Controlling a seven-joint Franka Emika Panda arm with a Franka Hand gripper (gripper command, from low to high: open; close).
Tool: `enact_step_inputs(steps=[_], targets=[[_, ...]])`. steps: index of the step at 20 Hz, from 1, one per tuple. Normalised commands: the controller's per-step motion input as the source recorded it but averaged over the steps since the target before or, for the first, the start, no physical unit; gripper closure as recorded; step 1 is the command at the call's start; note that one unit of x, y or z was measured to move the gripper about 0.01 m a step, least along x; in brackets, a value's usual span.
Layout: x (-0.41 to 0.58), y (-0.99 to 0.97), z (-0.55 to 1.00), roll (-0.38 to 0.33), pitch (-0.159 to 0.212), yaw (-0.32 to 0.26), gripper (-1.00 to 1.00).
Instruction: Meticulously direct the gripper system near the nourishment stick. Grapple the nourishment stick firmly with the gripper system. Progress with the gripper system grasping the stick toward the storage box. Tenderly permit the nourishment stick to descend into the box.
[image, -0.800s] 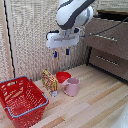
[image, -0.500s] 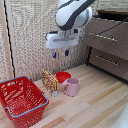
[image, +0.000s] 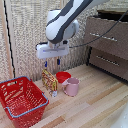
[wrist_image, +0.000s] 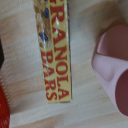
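Note:
The nourishment stick is a yellow-orange granola bar packet with a whitish end, standing on the wooden floor between the basket and the pink mug. In the wrist view it fills the middle, printed "GRANOLA BARS". My gripper, a white boxy head with two short blue-tipped fingers, hangs open and empty just above the packet, not touching it. The storage box, a large red lattice basket with a blue-grey rim, sits at the exterior view's lower left. My fingers do not show in the wrist view.
A pink mug stands right beside the packet and also shows in the wrist view. A small red bowl sits behind them. A brown wooden drawer cabinet stands at the exterior view's right. A wicker wall is behind.
The gripper has moved down and sideways toward the packet. Packet, mug, bowl and basket have not moved.

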Motion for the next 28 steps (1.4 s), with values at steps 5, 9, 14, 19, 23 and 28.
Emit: enact_step_inputs(steps=[5,9,14,19,23,28], targets=[[0.438,0.03,-0.31,-0.043,0.041,0.099,-1.00],[0.277,-0.01,-0.33,-0.030,0.009,0.136,-1.00],[-0.002,0.01,-0.32,-0.036,0.015,0.082,-1.00],[-0.144,0.03,-0.12,-0.026,0.036,0.000,1.00],[-0.020,0.00,-0.01,-0.001,0.000,0.000,1.00],[0.029,0.00,0.00,0.000,-0.009,0.000,1.00]])
